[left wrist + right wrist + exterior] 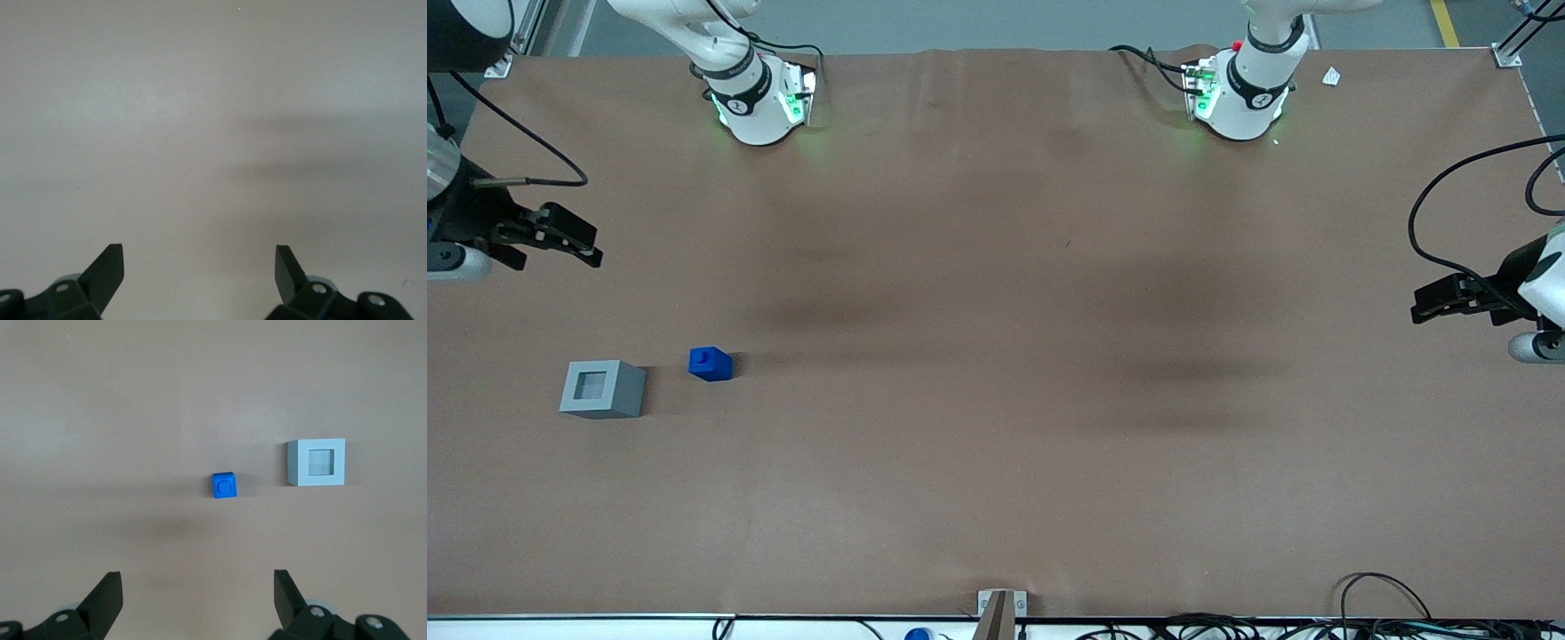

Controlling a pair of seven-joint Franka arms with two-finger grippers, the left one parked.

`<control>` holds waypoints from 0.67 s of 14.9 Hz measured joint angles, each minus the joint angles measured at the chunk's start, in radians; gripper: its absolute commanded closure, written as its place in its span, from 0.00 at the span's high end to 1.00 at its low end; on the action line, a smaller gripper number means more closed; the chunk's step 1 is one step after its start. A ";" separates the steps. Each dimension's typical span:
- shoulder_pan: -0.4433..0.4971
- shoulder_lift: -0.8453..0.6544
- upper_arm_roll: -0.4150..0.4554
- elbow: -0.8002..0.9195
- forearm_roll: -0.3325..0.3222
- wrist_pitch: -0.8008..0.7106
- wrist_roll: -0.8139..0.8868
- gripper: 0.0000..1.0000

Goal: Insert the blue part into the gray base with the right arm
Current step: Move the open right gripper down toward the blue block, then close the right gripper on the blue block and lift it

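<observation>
- Surface: a wide table [996, 462] under a plain brown cover, a few shallow creases and soft shadows on it. Cables run along its front edge and at both ends.
- Blue part [711, 364]: sits upright on the cover, stud up, toward the working arm's end of the table, roughly midway between the front and back edges. Free on all sides.
- Base [603, 388]: just beside the blue part, a clear gap between them, slightly nearer the front edge and closer to the working arm's end. Recess faces up and looks vacant in the wrist view.
- Right arm's gripper [574, 240]: held in the air near the working arm's end edge, farther from the front camera than both blocks, touching neither. Its fingers [107, 597] are spread wide with nothing between them.
- Step in hand, as judged: the task has not started; this is the approach ahead of the pick.
- Next move calls for: carrying the gripper over the blue part, lowering with the jaws astride its body, then closing on two flat sides so the block stays square for the recess.
- Obstructions: none seen between gripper and part. The base stands far enough away that the descent should keep the outer finger off it.
- Other items: a small white scrap [1331, 76] near the back edge at the parked arm's end, well apart from the work.
</observation>
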 measured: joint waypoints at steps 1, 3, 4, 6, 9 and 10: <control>0.000 0.009 0.000 -0.010 0.000 0.005 0.000 1.00; 0.000 0.030 0.000 -0.042 0.000 0.046 0.000 1.00; 0.000 0.045 -0.001 -0.063 0.000 0.075 0.000 1.00; -0.004 0.080 -0.005 -0.103 -0.001 0.134 0.000 1.00; -0.008 0.138 -0.009 -0.142 -0.002 0.206 -0.001 1.00; -0.007 0.160 -0.008 -0.158 -0.002 0.244 -0.001 1.00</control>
